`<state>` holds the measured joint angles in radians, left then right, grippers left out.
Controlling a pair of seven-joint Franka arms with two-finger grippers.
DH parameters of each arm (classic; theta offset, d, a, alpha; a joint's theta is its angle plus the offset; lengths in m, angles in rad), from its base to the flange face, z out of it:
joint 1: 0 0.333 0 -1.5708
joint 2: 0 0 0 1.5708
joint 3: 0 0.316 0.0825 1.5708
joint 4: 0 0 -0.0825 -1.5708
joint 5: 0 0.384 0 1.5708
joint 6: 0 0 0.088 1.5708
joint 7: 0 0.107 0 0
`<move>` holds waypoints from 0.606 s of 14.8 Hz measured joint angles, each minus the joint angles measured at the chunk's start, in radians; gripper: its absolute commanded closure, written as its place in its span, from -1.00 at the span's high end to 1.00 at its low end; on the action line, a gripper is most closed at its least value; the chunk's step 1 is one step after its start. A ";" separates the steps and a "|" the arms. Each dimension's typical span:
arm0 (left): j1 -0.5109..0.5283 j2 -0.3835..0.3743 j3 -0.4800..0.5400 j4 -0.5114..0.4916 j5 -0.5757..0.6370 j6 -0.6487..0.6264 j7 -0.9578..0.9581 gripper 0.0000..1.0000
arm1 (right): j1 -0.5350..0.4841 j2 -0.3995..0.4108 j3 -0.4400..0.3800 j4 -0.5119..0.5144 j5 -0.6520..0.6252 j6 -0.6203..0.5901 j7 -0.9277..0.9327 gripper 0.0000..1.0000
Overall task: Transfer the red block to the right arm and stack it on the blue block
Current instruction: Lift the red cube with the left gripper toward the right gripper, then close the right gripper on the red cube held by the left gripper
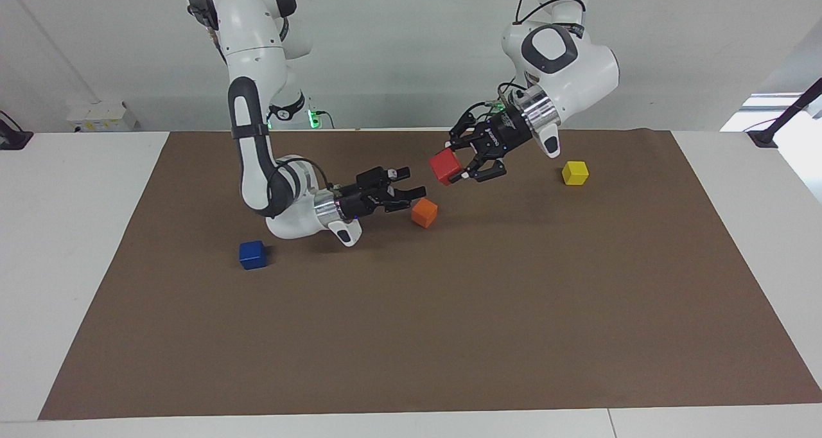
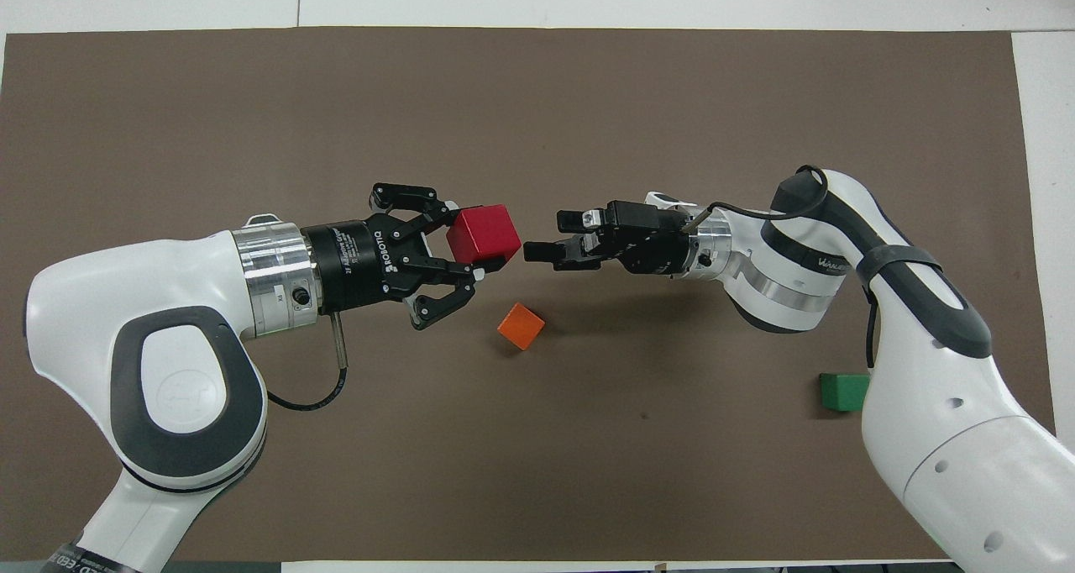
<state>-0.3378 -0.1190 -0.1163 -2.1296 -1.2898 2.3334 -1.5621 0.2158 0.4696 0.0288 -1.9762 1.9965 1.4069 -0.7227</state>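
The red block (image 1: 444, 166) (image 2: 482, 231) hangs in the air over the middle of the mat, with my left gripper (image 1: 457, 171) (image 2: 472, 249) shut on it. My right gripper (image 1: 411, 181) (image 2: 547, 235) faces it open, its fingertips a short gap from the block, above the orange cube (image 1: 424, 212). The blue block (image 1: 252, 255) sits on the mat toward the right arm's end, beside the right arm's elbow. In the overhead view the right arm hides the blue block.
The brown mat (image 1: 449, 335) covers the table. The orange cube (image 2: 521, 326) lies under the gap between the grippers. A yellow cube (image 1: 575, 173) sits toward the left arm's end, and a green cube (image 2: 841, 391) shows partly beside the right arm.
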 measured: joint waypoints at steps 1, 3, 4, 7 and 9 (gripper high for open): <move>-0.005 -0.001 -0.001 -0.005 -0.009 0.000 0.046 -1.00 | 0.000 0.000 -0.001 0.000 0.000 0.000 0.000 1.00; -0.019 -0.001 0.000 -0.018 -0.046 0.000 0.127 -1.00 | 0.000 0.000 -0.002 0.000 0.000 0.000 0.000 1.00; -0.027 -0.001 0.000 -0.024 -0.075 0.000 0.164 -1.00 | 0.000 0.000 -0.002 0.000 0.000 0.000 0.000 1.00; -0.041 -0.001 0.000 -0.040 -0.125 0.000 0.248 -1.00 | 0.000 0.000 -0.002 0.000 0.000 0.000 0.000 1.00; -0.047 0.001 0.001 -0.047 -0.153 0.001 0.279 -1.00 | 0.000 0.000 -0.002 0.000 0.000 0.000 0.000 1.00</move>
<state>-0.3847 -0.1182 -0.1157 -2.1767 -1.4432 2.3345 -1.2828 0.2156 0.4697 0.0270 -1.9762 1.9966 1.4070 -0.7228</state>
